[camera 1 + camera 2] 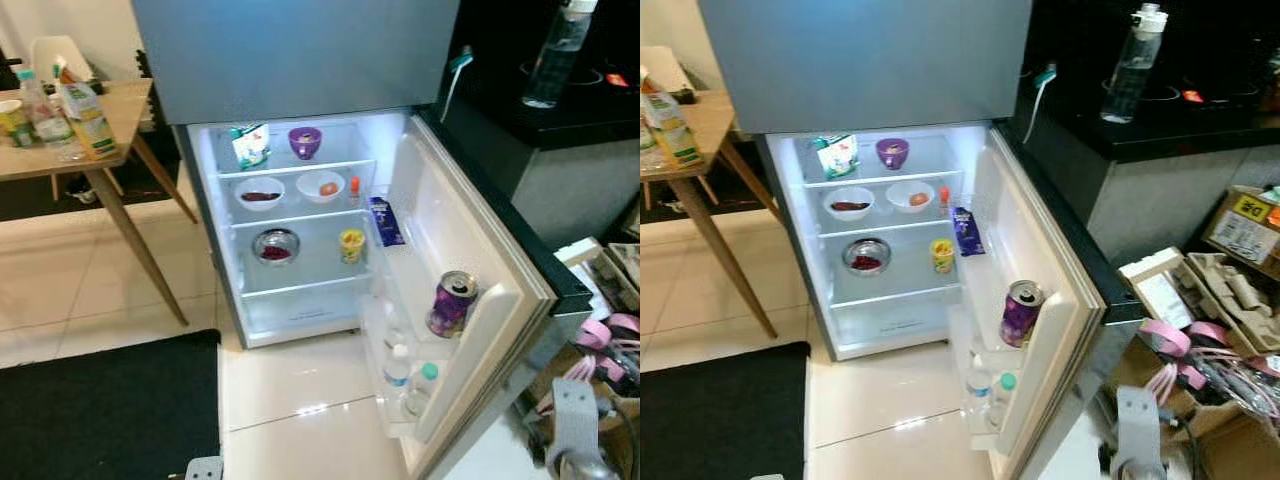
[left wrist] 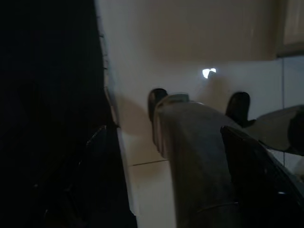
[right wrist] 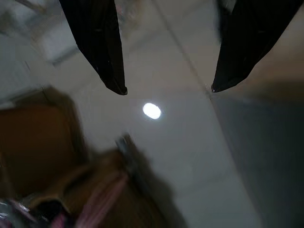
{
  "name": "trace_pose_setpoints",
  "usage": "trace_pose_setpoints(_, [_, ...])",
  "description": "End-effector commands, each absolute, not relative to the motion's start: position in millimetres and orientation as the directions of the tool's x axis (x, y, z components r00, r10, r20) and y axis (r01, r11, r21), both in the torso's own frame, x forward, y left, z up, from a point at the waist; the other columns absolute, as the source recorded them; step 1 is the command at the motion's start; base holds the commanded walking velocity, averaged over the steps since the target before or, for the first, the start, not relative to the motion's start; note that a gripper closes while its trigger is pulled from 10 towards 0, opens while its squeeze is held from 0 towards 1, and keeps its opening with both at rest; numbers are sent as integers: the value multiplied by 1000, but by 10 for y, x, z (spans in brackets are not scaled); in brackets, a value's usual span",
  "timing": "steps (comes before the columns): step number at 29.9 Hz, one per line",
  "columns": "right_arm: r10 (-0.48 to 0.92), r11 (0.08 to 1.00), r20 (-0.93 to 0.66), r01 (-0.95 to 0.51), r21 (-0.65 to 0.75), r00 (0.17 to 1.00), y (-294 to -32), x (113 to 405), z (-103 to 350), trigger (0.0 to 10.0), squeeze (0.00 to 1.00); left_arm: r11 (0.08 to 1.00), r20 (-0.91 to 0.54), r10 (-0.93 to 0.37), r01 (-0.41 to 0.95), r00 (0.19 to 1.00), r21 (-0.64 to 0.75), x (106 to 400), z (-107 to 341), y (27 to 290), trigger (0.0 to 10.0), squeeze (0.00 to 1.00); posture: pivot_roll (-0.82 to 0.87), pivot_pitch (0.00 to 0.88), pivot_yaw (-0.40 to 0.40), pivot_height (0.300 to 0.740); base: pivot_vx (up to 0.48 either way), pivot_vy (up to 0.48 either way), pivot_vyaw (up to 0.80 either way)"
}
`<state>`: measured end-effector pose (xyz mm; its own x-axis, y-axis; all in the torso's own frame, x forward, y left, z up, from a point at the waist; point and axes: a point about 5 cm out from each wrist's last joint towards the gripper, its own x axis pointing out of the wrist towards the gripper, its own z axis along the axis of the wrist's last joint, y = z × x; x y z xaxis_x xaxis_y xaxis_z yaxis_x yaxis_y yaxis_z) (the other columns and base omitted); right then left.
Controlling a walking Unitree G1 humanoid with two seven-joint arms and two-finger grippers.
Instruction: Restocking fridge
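- The open silver fridge [image 1: 300, 60] sits in the centre of the frame, its lit compartment split by glass shelves.
- Top shelf: a green-and-white pouch [image 1: 249, 145] beside a purple bowl [image 1: 305, 141].
- Middle shelf: a white bowl holding something dark red [image 1: 259, 192], a second white bowl holding an orange-brown piece [image 1: 321, 186], and a small orange-capped bottle [image 1: 354, 187].
- Lower shelf: a round steel bowl with red contents [image 1: 275, 245] and a small yellow cup [image 1: 351, 245].
- The open white door [image 1: 470, 270], at centre right, carries a blue packet [image 1: 385, 222], a purple drink can [image 1: 452, 303] and, lowest, two clear plastic bottles [image 1: 398, 368].
- At upper left, a wooden table [image 1: 60, 150] bears a plastic pouch [image 1: 85, 118] and a water bottle [image 1: 45, 112].
- The right gripper [image 3: 166, 90] hangs over pale floor tiles [image 3: 190, 152], fingers spread apart and holding nothing.
- The left gripper [image 2: 199, 114] hangs in shade; I cannot tell how its fingers stand.
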<state>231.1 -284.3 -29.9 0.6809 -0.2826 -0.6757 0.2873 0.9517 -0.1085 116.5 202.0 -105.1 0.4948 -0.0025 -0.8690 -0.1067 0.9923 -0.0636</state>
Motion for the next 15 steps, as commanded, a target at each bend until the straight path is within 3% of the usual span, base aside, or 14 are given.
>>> trace_pose_setpoints(1, [-263, 955, -633, 289, -64, 729, -2822, 2420, -219, 0, 0, 993, -878, 1, -108, 479, -57, 1119, -1063, 2037, 10000, 0, -58, 0, -34, 740, 0, 0, 0])
trace_pose_setpoints(8, [-266, 955, -556, 293, -43, 787, -2855, 2630, -25, 0, 0, 992, -877, -4, -107, 480, -63, 1122, -1064, 2025, 10000, 0, -58, 0, -34, 740, 0, 0, 0])
trace_pose_setpoints(11, [-192, 969, -533, 246, 32, 824, -2779, 2716, 25, 0, 0, 992, -877, -3, -109, 480, -63, 1121, -1064, 2025, 10000, 0, -58, 0, -34, 740, 0, 0, 0])
trace_pose_setpoints(12, [-132, 978, -523, 197, 71, 842, -2707, 2750, 32, 3294, 0, 992, -877, -3, -109, 480, -63, 1120, -1065, 2026, 10000, 0, -58, 0, -35, 740, 0, 0, 0])
trace_pose_setpoints(13, [-92, 982, -516, 163, 95, 852, -2659, 2770, 35, 3294, 0, 992, -878, -3, -109, 479, -63, 1119, -1065, 2027, 10000, 0, -58, 0, -35, 740, 0, 0, 0])
trace_pose_setpoints(14, [-18, 985, -505, 103, 142, 863, -2569, 2798, 37, 10000, 0, 992, -878, -2, -109, 478, -62, 1116, -1066, 2028, 10000, 0, -58, 0, -35, 740, 0, 0, 0])
trace_pose_setpoints(15, [56, 982, -492, 42, 186, 869, -2479, 2819, 37, 10000, 0, 992, -879, -2, -110, 477, -62, 1112, -1067, 2029, 10000, 0, -58, 0, -35, 740, 0, 0, 0])
